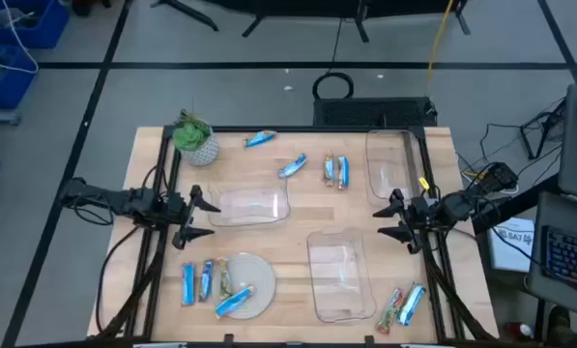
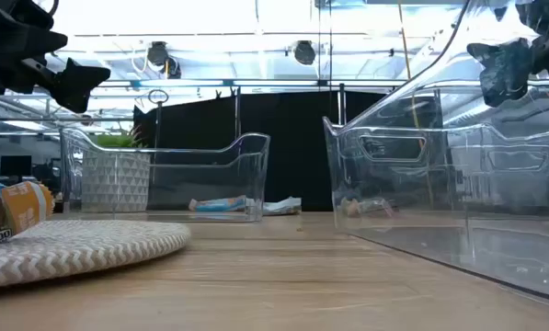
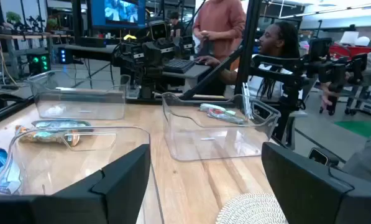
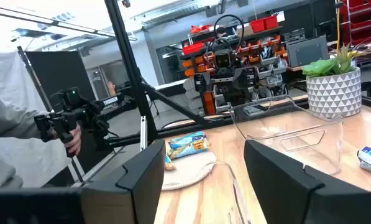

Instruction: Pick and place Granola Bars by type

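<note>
Currently both arms hover idle over the worktop (image 1: 298,232): left gripper (image 1: 199,217) and right gripper (image 1: 396,218), each with fingers spread and holding nothing. To begin well, descend on one bar at a time, fingers across its narrow width, and lift clear of neighbours. Granola Bars (image 1: 341,171) lie scattered: roughly four far-side, four on or beside the plate (image 1: 259,271), two at the near right corner. Three clear bins (image 1: 338,275) stand empty.

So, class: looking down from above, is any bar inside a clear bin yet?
No: all three bins are empty; the bars lie on the table or plate.
</note>
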